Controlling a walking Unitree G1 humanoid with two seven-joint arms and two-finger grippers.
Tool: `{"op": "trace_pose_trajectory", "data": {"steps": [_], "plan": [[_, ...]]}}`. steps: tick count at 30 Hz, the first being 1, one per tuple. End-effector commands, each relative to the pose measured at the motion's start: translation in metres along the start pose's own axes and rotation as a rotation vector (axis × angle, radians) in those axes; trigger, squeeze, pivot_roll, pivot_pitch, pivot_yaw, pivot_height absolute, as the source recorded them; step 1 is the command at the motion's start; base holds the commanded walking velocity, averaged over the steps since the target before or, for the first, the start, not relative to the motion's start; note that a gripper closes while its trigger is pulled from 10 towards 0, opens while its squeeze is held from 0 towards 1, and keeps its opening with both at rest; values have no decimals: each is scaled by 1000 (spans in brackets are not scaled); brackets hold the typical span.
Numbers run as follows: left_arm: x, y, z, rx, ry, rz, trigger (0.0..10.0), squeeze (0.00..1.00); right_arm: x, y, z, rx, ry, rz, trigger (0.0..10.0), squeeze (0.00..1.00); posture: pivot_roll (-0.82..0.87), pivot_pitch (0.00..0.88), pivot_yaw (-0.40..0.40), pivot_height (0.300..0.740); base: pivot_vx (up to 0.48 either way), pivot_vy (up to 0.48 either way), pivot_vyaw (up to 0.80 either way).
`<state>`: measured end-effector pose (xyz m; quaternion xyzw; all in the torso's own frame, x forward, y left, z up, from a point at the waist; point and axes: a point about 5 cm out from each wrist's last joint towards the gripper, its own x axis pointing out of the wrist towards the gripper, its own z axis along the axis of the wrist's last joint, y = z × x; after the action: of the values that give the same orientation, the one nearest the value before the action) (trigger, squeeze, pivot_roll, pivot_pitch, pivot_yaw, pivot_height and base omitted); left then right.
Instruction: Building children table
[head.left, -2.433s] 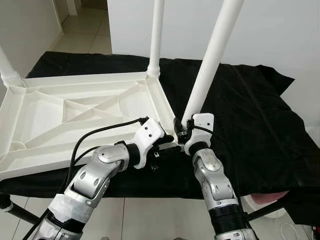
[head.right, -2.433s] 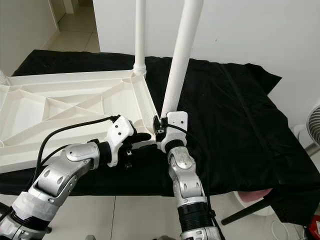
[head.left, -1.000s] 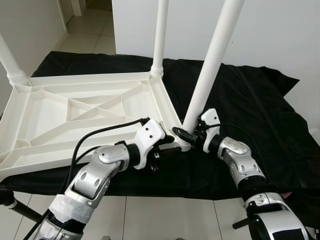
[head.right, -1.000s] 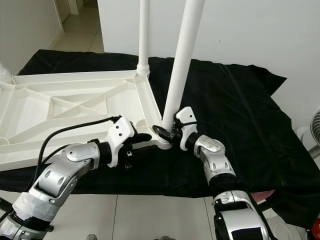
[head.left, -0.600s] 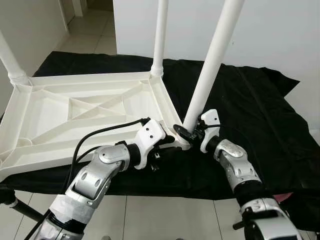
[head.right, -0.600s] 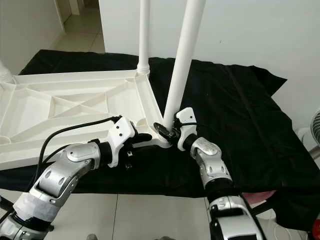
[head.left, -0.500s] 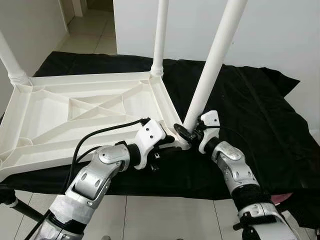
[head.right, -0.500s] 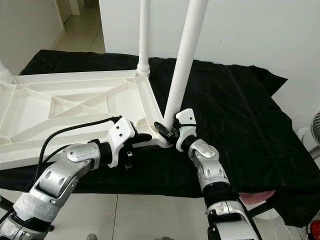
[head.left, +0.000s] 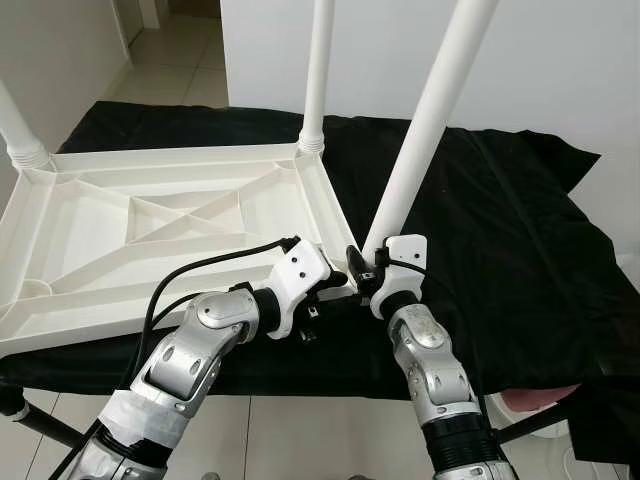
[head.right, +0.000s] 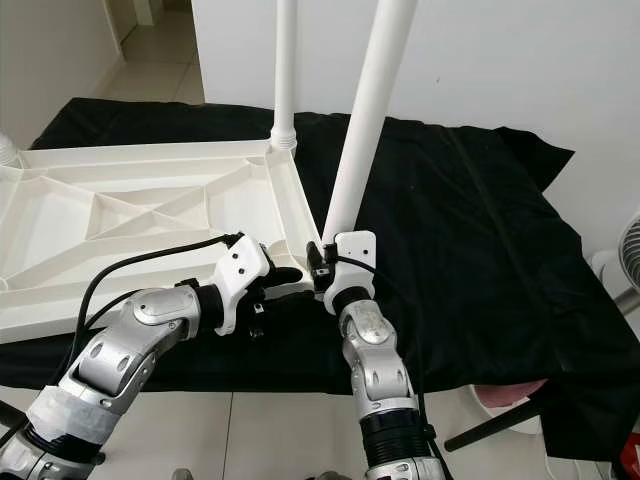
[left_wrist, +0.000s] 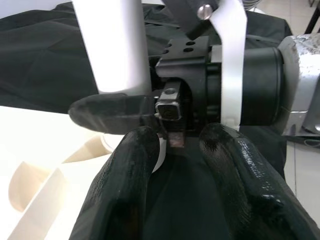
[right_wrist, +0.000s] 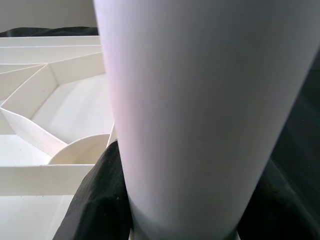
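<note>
right gripper (head.left: 362, 276) is clenched round the foot of the near table leg (head.left: 425, 125), at about 6 o'clock in the head views, just where the leg meets the near right corner socket of the upturned children's table top (head.left: 130, 235). in the right wrist view the white tube (right_wrist: 200, 115) crowds the lens, one black finger (right_wrist: 97, 200) curling against its base. left gripper (head.left: 335, 282) comes in from 8 o'clock and presses on that same corner; its wrist view shows two black fingers (left_wrist: 130, 200) spread with mostly black cloth between them and the white rim off to the left, so it looks to be bracing the corner more than squeezing it, and i can't tell how firm that hold is.

the risk sits in the lean. this leg tips toward 1 o'clock while the far one stands straight, so i judge it not fully seated, or started crooked. more twisting at that angle could jam the joint or pop the leg out, and the long tube would swing hard. with both grippers crowded at one corner, the fingers could also knock each other.

the table lies upside down on a black cloth (head.left: 500, 230) over the tabletop: white moulded plastic, ribbed with diagonal braces, filling the view from 9 o'clock to centre. further off, a second leg (head.left: 317, 70) stands in the far right corner at 12 o'clock, and a third (head.left: 20, 135) rises at 10 o'clock. beyond are pale floor tiles (head.left: 190, 60) and a white wall (head.left: 570, 70).
</note>
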<state>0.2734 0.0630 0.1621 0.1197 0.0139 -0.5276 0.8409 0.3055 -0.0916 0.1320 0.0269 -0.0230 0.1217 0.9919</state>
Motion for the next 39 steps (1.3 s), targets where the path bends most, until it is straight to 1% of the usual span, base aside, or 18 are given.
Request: {"op": "trace_pose_trajectory", "data": {"steps": [1, 2, 6, 8, 13, 14, 15, 16, 18, 19, 20, 22, 25, 28, 30, 33, 38, 39], "plan": [[1, 2, -1, 1, 1, 26, 10000, 0, -1, 4, 2, 10, -2, 2, 10000, 349, -15, 15, -71, 740, 0, 0, 0], [1, 2, -1, 1, 1, 26, 10000, 0, -2, 2, 3, 8, -6, -7, 10000, 1000, -16, 14, -70, 740, 0, 0, 0], [0, 2, -1, 2, 2, 28, 10000, 0, -3, -4, 5, 2, 6, -33, 10000, 1000, -15, 14, -70, 740, 0, 0, 0], [0, 3, -1, 2, 2, 31, 10000, 0, -1, -15, 6, -17, 13, -51, 10000, 1000, -14, 15, -72, 740, 0, 0, 0], [0, 3, -1, 3, 0, 33, 10000, 0, 1, -26, 7, -58, 12, -14, 10000, 1000, -14, 14, -73, 740, 0, 0, 0], [0, 3, -1, 3, -1, 34, 10000, 0, 2, -30, 7, -61, 15, 8, 10000, 573, -12, 14, -74, 740, 0, 0, 0], [0, 3, -1, 3, -2, 35, 10000, 0, 3, -32, 7, -81, 15, 51, 10000, 0, -12, 13, -72, 740, 0, 0, 0], [0, 3, -1, 3, -2, 35, 10000, 0, 3, -32, 7, -81, 15, 51, 10000, 0, -12, 13, -72, 740, 0, 0, 0], [-2, 3, -1, 6, 1, 38, 10000, 0, 4, -39, 9, -125, 12, 156, 10000, 0, -8, 12, -72, 740, 0, 0, 0], [-2, 3, -1, 6, 1, 38, 10000, 0, 4, -39, 9, -125, 12, 156, 10000, 0, -8, 12, -72, 740, 0, 0, 0], [-2, 3, -2, 9, 6, 41, 10000, 0, 4, -42, 10, -133, 14, 207, 10000, 0, -7, 10, -70, 740, 0, 0, 0], [-3, 3, -3, 10, 10, 43, 10000, 0, 4, -44, 10, -133, 15, 236, 10000, 0, -7, 10, -70, 740, 0, 0, 0], [-3, 2, -4, 12, 13, 43, 10000, 0, 8, -54, 11, -166, 31, 358, 10000, 0, -3, 5, -64, 740, 0, 0, 0], [-3, 2, -4, 13, 14, 42, 10000, 0, 9, -57, 11, -179, 34, 386, 10000, 0, -3, 5, -64, 740, 0, 0, 0], [-3, 2, -3, 13, 14, 44, 10000, 0, 11, -60, 10, -191, 53, 465, 10000, 0, -2, 5, -61, 740, 0, 0, 0], [-3, 3, -5, 15, 16, 55, 10000, 0, 15, -62, 8, -200, 73, 521, 10000, 0, 0, 5, -60, 740, 0, 0, 0], [-4, 4, -8, 21, 29, 86, 10000, 0, 21, -67, 3, -210, 107, 548, 10000, 0, 7, 3, -63, 740, 0, 0, 0], [-5, 5, -9, 22, 31, 96, 10000, 0, 22, -68, 2, -205, 115, 556, 4039, 0, 10, 3, -65, 740, 0, 0, 0]]}}
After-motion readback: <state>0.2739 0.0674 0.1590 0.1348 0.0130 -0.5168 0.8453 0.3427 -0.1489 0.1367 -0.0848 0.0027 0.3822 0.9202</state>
